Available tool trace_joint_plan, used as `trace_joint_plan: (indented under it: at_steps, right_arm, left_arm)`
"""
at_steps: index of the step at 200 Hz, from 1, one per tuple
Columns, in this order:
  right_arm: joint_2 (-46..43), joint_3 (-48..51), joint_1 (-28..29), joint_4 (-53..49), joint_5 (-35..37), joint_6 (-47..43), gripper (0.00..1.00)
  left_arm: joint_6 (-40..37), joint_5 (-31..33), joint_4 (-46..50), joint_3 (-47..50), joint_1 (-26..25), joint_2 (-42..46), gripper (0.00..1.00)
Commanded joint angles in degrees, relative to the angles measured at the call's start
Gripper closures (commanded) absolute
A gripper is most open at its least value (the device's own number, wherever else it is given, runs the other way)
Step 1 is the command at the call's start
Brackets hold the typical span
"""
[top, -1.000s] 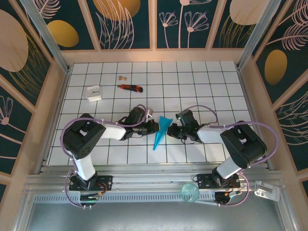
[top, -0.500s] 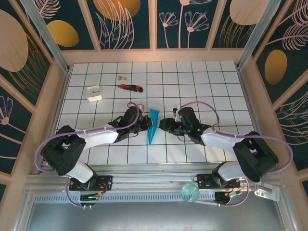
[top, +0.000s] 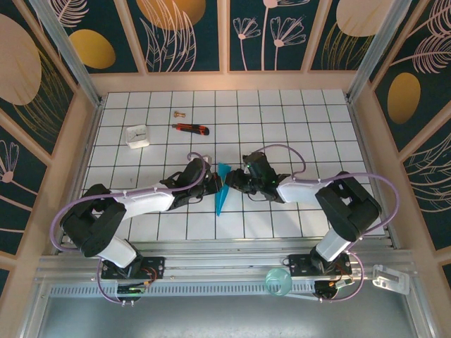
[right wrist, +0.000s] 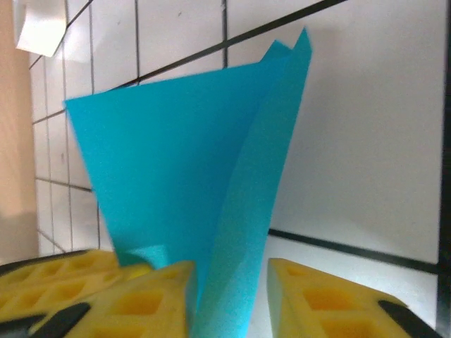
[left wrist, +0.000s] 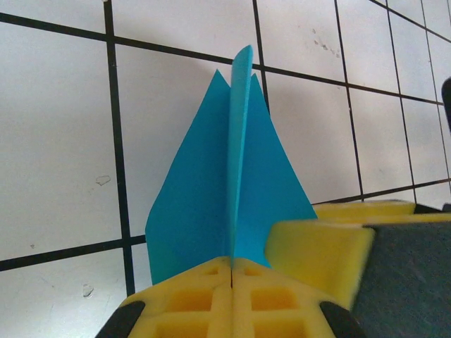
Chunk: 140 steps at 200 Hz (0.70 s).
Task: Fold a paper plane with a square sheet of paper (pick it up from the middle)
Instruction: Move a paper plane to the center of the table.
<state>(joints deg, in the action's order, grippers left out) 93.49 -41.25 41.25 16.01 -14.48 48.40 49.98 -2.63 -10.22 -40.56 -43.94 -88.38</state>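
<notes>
White-tiled desk point(top: 282, 127), centre frame: the left tool point(left wrist: 231, 267) pinches the teal paper plane point(top: 220, 199) shut along its spine, and the right tool point(right wrist: 229, 289) straddles a wing, fingers parted. Opposing pulls could tear or unfold the thin paper.

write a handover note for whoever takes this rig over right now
Left claw: shut on the centre fold of the paper plane.
Right claw: open, with a finger on each side of the paper and a gap showing beside it.
Paper plane: between the two arms at mid table, with its sharp point toward the near edge in the top view.
Done: the sheet is folded into a slim dart with a centre crease and two wings.
Left: probably only to check the creases, then lay it down and let go.
</notes>
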Motion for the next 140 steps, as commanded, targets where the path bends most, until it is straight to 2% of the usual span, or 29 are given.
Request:
trace_joint_plan:
  at_steps: [1, 23, 46, 67, 100, 121, 140]
  right_arm:
    - [1.3, -1.5, -0.1, -1.4, 3.4, -1.1, 0.78]
    - [1.9, -0.4, -1.0, -0.2, 2.8, -1.8, 0.92]
    - [2.3, 2.0, -2.0, 3.3, -0.1, -2.9, 0.99]
    - [2.3, 3.8, -2.2, 5.4, -1.5, -4.0, 1.00]
    - [2.2, 5.9, -2.6, 7.0, -2.2, -3.5, 1.00]
    - [2.3, 6.9, -2.9, 7.8, -2.1, -3.1, 1.00]
    - [2.7, 7.7, -3.1, 9.0, -2.5, -2.5, 1.00]
  left_arm:
    - [-0.9, 0.3, 0.5, -0.2, -0.4, -0.2, 1.00]
    - [-0.8, -0.4, -0.2, 0.1, -0.4, 0.0, 1.00]
    - [-0.7, -2.3, -3.8, 2.0, -0.3, 1.5, 0.83]
    - [-1.6, -3.0, -5.7, 4.1, 0.1, 4.4, 0.69]
    - [0.6, -2.8, -7.3, 9.3, 1.7, 10.1, 0.55]
    - [4.5, -5.6, -8.0, 11.5, 2.7, 9.1, 0.53]
    - [8.2, -8.7, -12.5, 13.2, 3.1, 6.5, 0.54]
